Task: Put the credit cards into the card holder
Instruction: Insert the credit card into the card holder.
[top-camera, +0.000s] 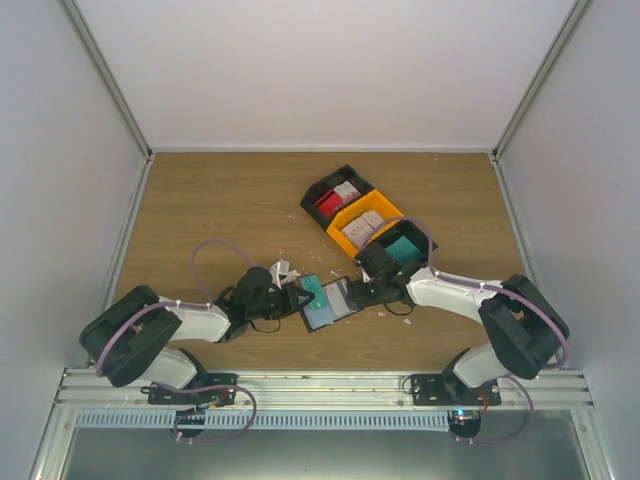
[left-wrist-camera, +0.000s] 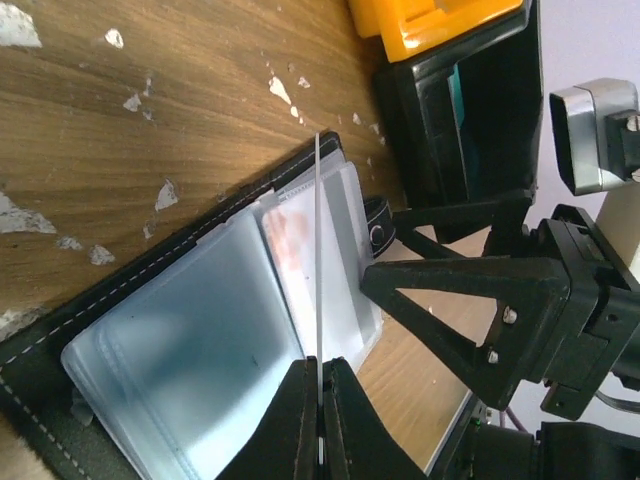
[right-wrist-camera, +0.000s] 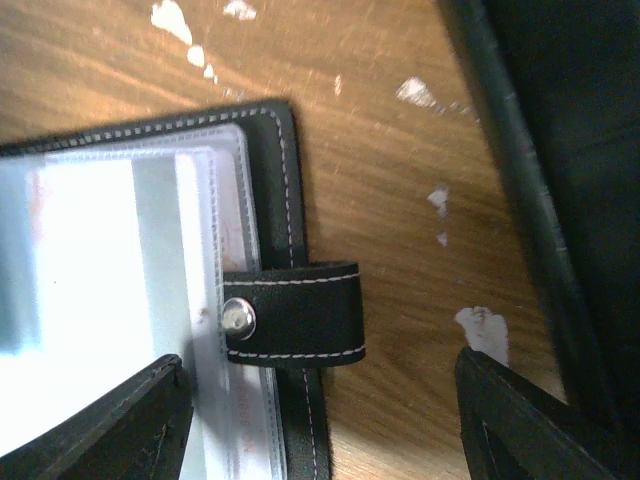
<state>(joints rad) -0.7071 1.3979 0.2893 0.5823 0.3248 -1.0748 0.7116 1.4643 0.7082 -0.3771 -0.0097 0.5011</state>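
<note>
Left gripper (left-wrist-camera: 320, 400) clamps one card (left-wrist-camera: 318, 250) over the card holder (left-wrist-camera: 25, 390). Right gripper (right-wrist-camera: 320, 420) (jaws apart) straddles its strapped edge, three bins (top-camera: 385, 207) near.

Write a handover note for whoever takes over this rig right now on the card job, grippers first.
Left gripper: shut on a card, held on edge over the open wallet.
Right gripper: open, above the wallet's strap edge; contact unclear.
Bins behind the wallet hold more cards.
Done: one card picked up; a reddish tint in one sleeve suggests a card is already in.
Left: slide the held card into a sleeve, then fetch the rest.
</note>
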